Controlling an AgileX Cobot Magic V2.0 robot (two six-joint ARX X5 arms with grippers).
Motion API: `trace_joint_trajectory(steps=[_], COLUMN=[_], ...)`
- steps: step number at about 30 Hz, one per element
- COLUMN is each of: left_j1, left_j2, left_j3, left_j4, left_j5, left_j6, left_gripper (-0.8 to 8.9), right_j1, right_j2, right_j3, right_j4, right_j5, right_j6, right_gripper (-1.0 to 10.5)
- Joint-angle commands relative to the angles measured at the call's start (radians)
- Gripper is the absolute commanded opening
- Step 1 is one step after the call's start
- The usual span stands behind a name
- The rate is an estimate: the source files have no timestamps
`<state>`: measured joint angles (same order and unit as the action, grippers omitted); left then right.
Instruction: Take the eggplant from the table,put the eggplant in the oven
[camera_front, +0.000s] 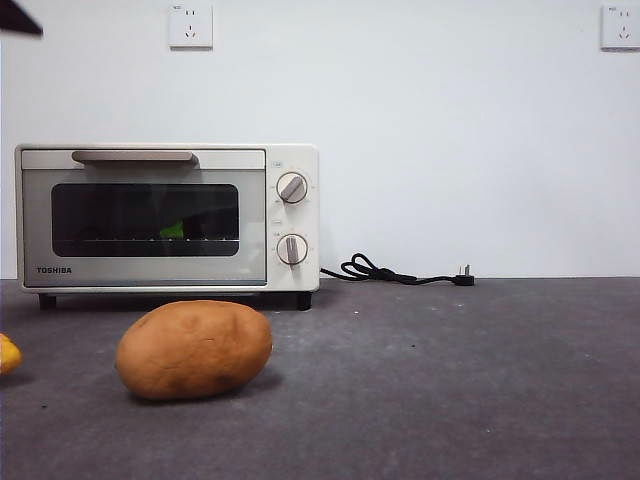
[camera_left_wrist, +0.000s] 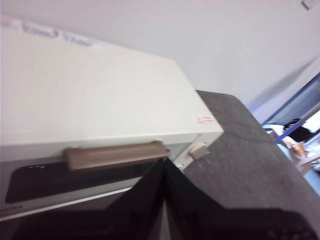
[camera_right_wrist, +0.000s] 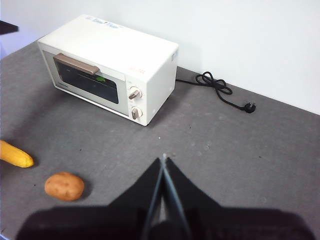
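The cream-white oven (camera_front: 295, 160) stands at the back left of the table (camera_front: 450, 380) with its door closed. Behind the dark glass only a green bit of the eggplant (camera_front: 172, 230) shows; the right wrist view shows that same green spot of the eggplant (camera_right_wrist: 101, 79) inside the oven (camera_right_wrist: 145, 55). My left gripper (camera_left_wrist: 165, 162) is shut and empty, hovering high to the left of the grey handle (camera_left_wrist: 115, 155), above the oven (camera_left_wrist: 100, 95). My right gripper (camera_right_wrist: 164, 159) is shut and empty, high over the table's right part.
A fat brown potato (camera_front: 194, 349) lies in front of the oven. A yellow vegetable (camera_right_wrist: 15, 154) lies at the table's left edge. A black power cord (camera_front: 395, 272) trails along the wall to the right of the oven.
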<state>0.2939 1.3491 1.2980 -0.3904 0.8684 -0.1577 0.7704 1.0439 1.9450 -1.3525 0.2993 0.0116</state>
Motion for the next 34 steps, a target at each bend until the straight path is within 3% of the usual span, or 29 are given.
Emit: trace_joint_trajectory(steps=[1,16,25,34], left_j1=[-0.029,-0.106,-0.106,-0.106], left_j2=[-0.099,-0.531,-0.700,-0.700], left_j3=[0.006,0.006,0.006,0.006], left_j4=[-0.079,-0.544,-0.640,-0.638], left_j5=[-0.050,-0.348,-0.493,-0.502], left_j6=[0.037,0.117,0.116,0.116], left_gripper=[-0.06,-0.06,-0.06,-0.05], right_j1=[0.002,0.002,0.002,0.002], right_j2=[0.000,0.000,0.000,0.000], right_j3=[-0.001,-0.001,-0.001,-0.001], right_j4=[-0.023,-0.023,-0.023,-0.023], right_j5=[0.005,0.004,0.005,0.005], right_j6=[0.010,0.014,0.014,0.014], right_gripper=[-0.1,-0.1,0.0,0.0])
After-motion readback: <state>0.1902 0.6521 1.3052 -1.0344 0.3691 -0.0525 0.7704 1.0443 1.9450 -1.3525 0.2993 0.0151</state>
